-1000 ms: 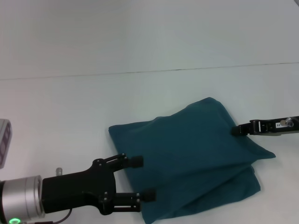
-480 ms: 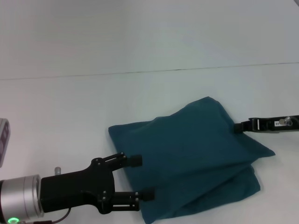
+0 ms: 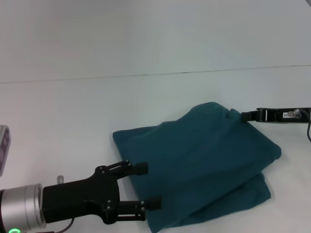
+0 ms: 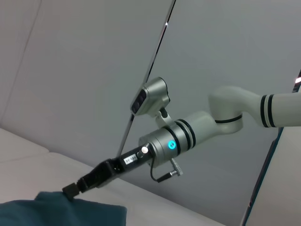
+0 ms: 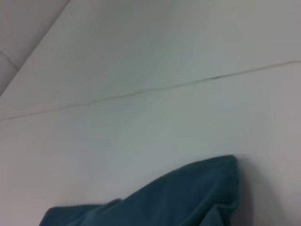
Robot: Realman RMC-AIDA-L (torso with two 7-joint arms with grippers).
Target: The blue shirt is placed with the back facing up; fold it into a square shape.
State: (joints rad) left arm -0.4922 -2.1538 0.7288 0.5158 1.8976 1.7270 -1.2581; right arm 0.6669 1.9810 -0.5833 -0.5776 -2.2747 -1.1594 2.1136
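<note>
The blue shirt (image 3: 204, 160) lies folded in layers on the white table (image 3: 97, 111), right of centre. My right gripper (image 3: 243, 116) reaches in from the right and is shut on the shirt's far right corner, where the fabric bunches at its tip. The left wrist view shows that right gripper (image 4: 70, 189) touching the shirt (image 4: 56, 209). In the right wrist view only the shirt's corner (image 5: 188, 197) shows. My left gripper (image 3: 148, 185) is open at the near left, its two fingertips (image 3: 142, 167) over the shirt's left near edge with nothing between them.
My left arm's grey wrist camera shows at the picture's left edge. A thin seam (image 3: 146, 75) runs across the far part of the table. The right arm's grey body (image 4: 188, 136) stretches above the table beyond the shirt.
My right gripper has moved toward the far side of the table, and the shirt's right corner has drawn inward with it. The left gripper has stayed put.
</note>
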